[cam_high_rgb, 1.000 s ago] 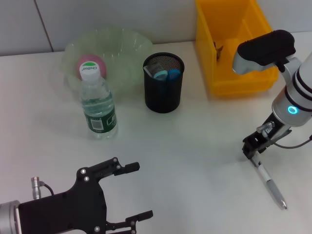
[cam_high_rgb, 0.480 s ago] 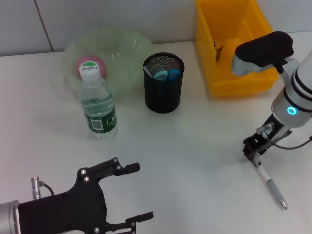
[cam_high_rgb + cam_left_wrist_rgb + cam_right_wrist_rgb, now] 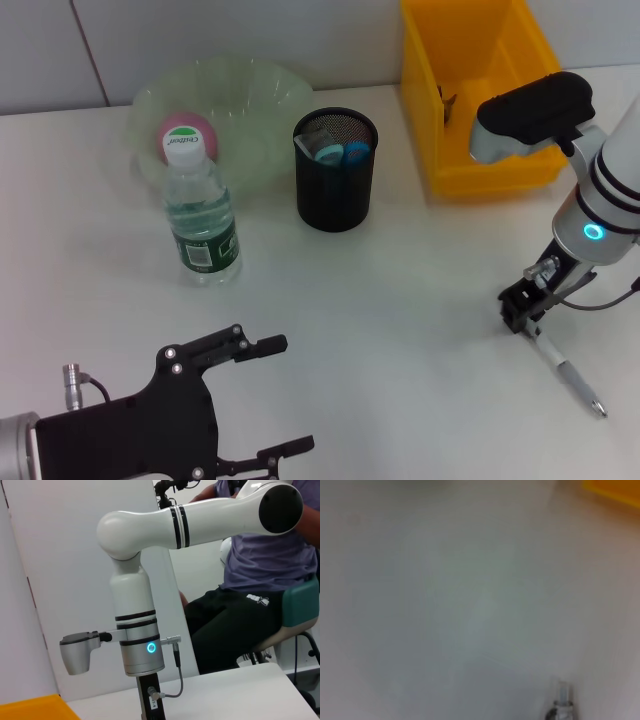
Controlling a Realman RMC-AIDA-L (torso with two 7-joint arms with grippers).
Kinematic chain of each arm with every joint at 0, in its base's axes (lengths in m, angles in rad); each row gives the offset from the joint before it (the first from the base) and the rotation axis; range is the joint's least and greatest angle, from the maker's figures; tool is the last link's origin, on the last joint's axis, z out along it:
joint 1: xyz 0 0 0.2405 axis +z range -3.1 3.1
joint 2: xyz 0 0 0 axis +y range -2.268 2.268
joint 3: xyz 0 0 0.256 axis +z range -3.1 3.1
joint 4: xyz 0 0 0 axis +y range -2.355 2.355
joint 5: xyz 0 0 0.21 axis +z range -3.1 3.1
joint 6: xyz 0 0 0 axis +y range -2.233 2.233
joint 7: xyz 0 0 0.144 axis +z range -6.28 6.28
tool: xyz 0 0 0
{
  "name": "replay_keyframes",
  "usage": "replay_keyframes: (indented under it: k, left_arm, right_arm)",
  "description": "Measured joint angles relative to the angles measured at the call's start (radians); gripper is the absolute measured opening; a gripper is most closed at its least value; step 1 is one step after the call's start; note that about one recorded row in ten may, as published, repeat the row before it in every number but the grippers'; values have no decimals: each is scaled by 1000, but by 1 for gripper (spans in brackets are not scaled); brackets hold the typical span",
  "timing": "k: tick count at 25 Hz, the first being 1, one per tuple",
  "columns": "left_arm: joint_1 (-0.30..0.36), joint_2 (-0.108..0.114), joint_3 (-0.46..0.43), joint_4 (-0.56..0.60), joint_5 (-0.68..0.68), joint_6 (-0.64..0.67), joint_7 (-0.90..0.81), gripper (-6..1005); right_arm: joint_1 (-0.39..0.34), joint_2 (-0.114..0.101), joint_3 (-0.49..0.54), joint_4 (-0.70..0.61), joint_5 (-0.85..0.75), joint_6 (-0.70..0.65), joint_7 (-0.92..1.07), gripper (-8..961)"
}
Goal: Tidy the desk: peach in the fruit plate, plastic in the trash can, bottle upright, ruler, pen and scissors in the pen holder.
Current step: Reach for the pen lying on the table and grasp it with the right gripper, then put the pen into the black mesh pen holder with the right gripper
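A white and silver pen (image 3: 568, 377) lies on the table at the right. My right gripper (image 3: 520, 312) is closed on its far end. The pen's end (image 3: 561, 701) shows dimly in the right wrist view. The black mesh pen holder (image 3: 336, 190) holds blue-handled scissors (image 3: 347, 152) and another item. A pink peach (image 3: 184, 133) rests in the clear green fruit plate (image 3: 255, 95). In front of the plate a water bottle (image 3: 201, 216) stands upright. The yellow trash can (image 3: 487, 165) is at the back right. My left gripper (image 3: 297, 392) is open at the front left, holding nothing.
The left wrist view shows my right arm (image 3: 142, 645) standing on the table, a corner of the yellow trash can (image 3: 25, 707), and a seated person (image 3: 260, 575) beyond the table's far edge. Bare white table lies between the two arms.
The pen has swung: its near tip moved right and its far end stayed about where it was. My right gripper dropped slightly with it. The left arm stayed still.
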Motion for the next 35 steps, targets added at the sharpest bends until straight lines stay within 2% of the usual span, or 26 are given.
replay_keyframes:
  k: [9,17,18,22,25,30,35]
  left_arm:
    - [2,0,-3,0,0,1,0,781]
    - [3,0,-3,1,0,6,-1,782]
    - [3,-1,-3,1,0,6,-2,782]
    - [1,-2,-2,2,0,6,-8,782]
    - [0,-2,-1,3,0,6,-11,781]
    - [-1,-3,-2,2,-5,6,-15,781]
    - [-1,-5,-3,1,-8,8,-25,782]
  right_arm:
    - [-9,1,-31,-17,-2,-1,-14,203]
    - [-94,0,-9,-231,17,-27,-35,182]
    - [-117,-1,18,-298,42,-31,-52,182]
    - [-145,-2,86,-385,105,-25,-104,182]
    - [-181,-2,170,-458,208,35,-192,182]
    - [-201,-3,266,-475,339,112,-306,182]
    - [-200,-2,281,-463,441,218,-434,182]
